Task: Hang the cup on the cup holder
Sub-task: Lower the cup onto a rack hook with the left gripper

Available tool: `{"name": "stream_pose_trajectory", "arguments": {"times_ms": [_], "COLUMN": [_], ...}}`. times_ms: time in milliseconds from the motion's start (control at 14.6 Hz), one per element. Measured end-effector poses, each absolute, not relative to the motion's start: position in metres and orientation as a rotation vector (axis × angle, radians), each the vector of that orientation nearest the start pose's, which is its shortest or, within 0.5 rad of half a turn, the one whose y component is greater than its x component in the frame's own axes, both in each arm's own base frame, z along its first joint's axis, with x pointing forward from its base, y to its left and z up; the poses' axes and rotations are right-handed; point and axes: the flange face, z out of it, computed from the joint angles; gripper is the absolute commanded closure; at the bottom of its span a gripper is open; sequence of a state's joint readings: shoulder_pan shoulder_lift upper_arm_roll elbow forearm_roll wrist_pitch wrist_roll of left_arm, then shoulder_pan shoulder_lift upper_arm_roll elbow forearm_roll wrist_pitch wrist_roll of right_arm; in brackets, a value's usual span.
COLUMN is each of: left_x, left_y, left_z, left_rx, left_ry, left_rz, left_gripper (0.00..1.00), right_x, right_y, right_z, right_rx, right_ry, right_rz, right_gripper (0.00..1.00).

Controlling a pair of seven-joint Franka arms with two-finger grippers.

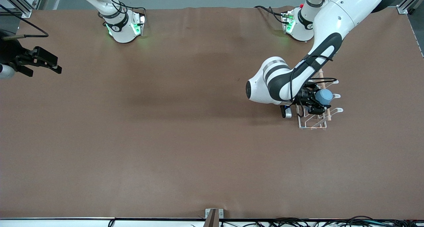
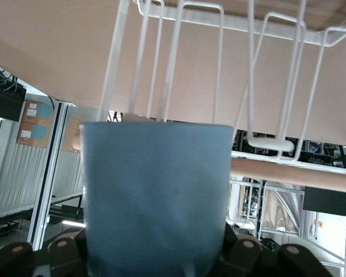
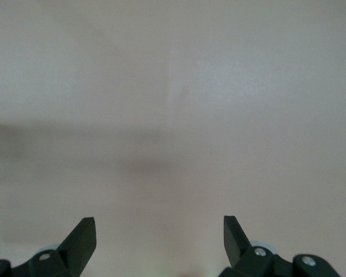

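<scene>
The light-blue cup is held in my left gripper, whose fingers are shut on it, over the white wire cup holder toward the left arm's end of the table. In the left wrist view the cup fills the lower middle. The holder's prongs and wooden dowel lie just past its rim. I cannot tell whether a prong is inside the cup. My right gripper waits open and empty at the right arm's end of the table, with nothing between its fingers in the right wrist view.
The brown table cover is bare around the holder. The left arm's white forearm reaches over the table beside the holder. The arm bases stand along the table edge farthest from the front camera.
</scene>
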State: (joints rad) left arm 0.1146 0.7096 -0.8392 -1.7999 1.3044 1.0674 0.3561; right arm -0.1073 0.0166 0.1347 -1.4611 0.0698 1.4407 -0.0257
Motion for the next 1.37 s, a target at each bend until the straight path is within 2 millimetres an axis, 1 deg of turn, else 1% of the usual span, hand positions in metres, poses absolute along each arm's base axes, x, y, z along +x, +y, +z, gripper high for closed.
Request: {"name": "stream_pose_trajectory", "arguments": {"times_ms": [68,137,205,274,410,615,752,821,889,957,1094,1231,1368], "left_x": [0.529,0.530,0.532,0.533,0.539,0.547,0.555,0.562,0.571,0.581,0.600,0.612,0.619], "left_y": [-0.219,-0.220,-0.220,-0.220,-0.218,-0.218,-0.222,-0.224,-0.226,-0.228,-0.231,-0.233,-0.237], "left_z": [0.256,0.253,0.251,0.250,0.250,0.259,0.271,0.282,0.297,0.317,0.364,0.405,0.432], "left_rx": [-1.486,-1.497,-1.512,-1.529,-1.572,-1.683,-1.807,-1.883,-1.966,-2.061,-2.242,-2.398,-2.509], "left_ry": [1.275,1.269,1.255,1.238,1.190,1.048,0.955,0.919,0.885,0.856,0.798,0.712,0.619], "left_rz": [0.928,0.918,0.905,0.888,0.842,0.743,0.700,0.686,0.677,0.667,0.620,0.521,0.392], "left_gripper": [0.47,0.34,0.18,0.00,0.00,0.00,0.00,0.00,0.00,0.00,0.00,0.00,0.00], "right_x": [0.545,0.545,0.544,0.544,0.543,0.542,0.538,0.537,0.536,0.536,0.536,0.537,0.537], "right_y": [0.023,0.024,0.026,0.028,0.031,0.035,0.040,0.041,0.041,0.041,0.041,0.041,0.039], "right_z": [0.655,0.655,0.655,0.655,0.653,0.648,0.646,0.646,0.646,0.646,0.646,0.647,0.649], "right_rx": [-3.068,-3.069,-3.069,-3.069,-3.069,-3.071,-3.072,-3.073,-3.073,-3.073,-3.075,-3.075,-3.076], "right_ry": [-0.095,-0.098,-0.103,-0.109,-0.114,-0.123,-0.135,-0.138,-0.138,-0.136,-0.110,-0.092,-0.079], "right_rz": [0.057,0.057,0.055,0.056,0.062,0.041,0.041,0.044,0.044,0.044,0.042,0.033,0.027], "right_gripper": [0.03,0.03,0.03,0.03,0.03,0.02,0.01,0.01,0.01,0.01,0.01,0.01,0.01]}}
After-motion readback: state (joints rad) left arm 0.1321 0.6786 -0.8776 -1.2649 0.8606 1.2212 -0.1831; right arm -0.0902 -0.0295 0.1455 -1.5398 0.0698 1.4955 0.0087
